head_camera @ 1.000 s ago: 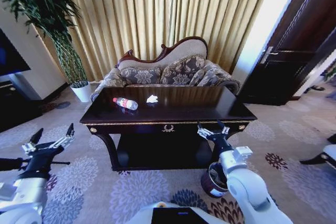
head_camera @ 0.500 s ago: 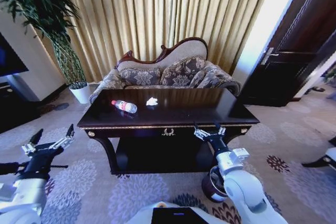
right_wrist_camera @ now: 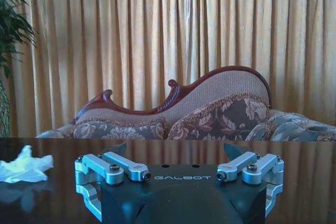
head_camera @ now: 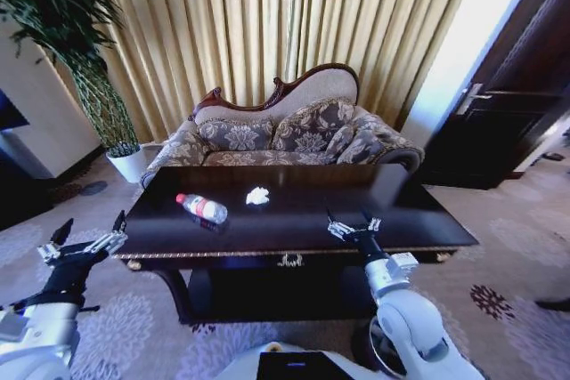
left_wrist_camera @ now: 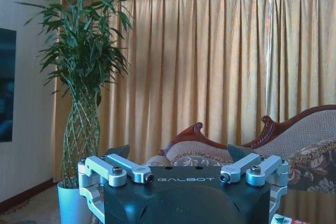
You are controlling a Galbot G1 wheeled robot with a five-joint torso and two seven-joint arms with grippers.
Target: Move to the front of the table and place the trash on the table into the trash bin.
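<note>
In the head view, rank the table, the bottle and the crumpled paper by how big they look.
1. table
2. bottle
3. paper
The bottle and paper lie at a similar distance from the camera, so their order is fair.

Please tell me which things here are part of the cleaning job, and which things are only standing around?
Part of the job:
- table
- bottle
- crumpled paper
- right pincer, open over the table's front edge
- left pincer, open, beside the table

Only standing around:
- sofa
- plant
- curtains
- door

white arms, black wrists, seemingly silver fingers [right_wrist_camera: 121,167]
</note>
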